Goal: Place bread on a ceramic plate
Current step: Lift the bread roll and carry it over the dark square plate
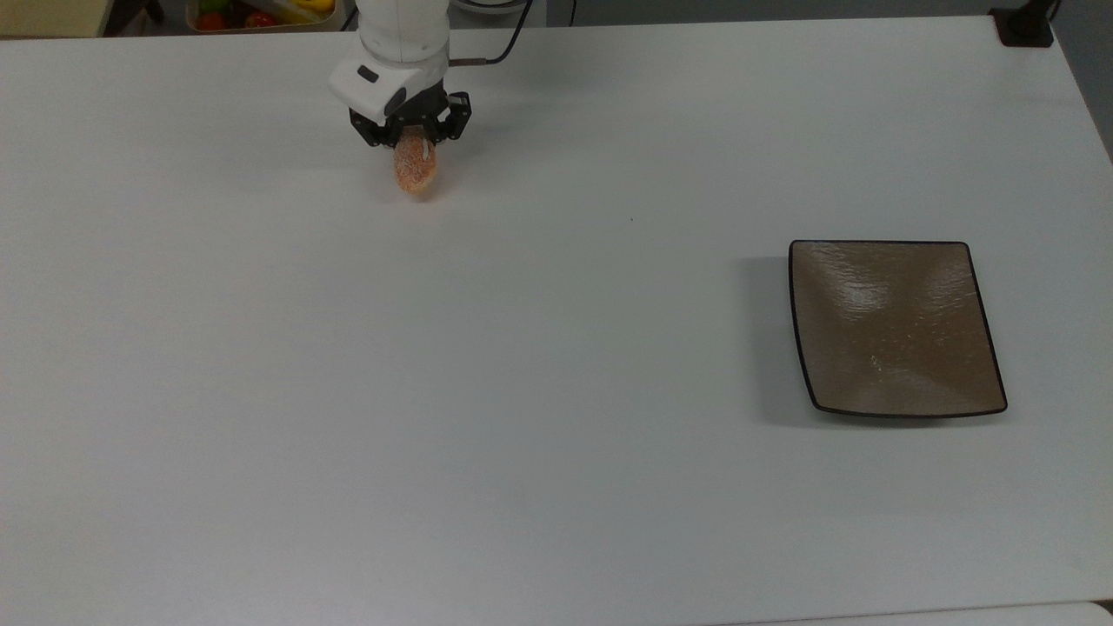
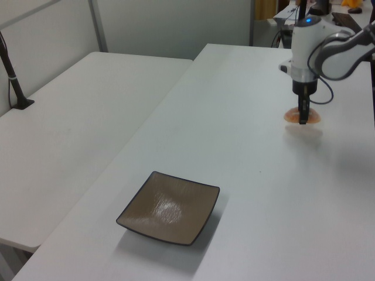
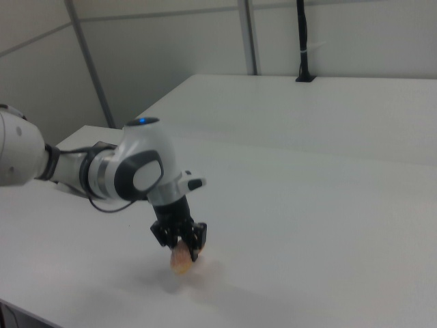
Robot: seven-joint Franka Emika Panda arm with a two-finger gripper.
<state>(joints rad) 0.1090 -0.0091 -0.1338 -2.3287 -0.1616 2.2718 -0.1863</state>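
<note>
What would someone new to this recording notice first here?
The white arm's black two-finger gripper clamps a small oval orange-brown roll just above the white table, near the top view's upper left. Far off, at the top view's right, a square glossy brown plate sits bare.
</note>
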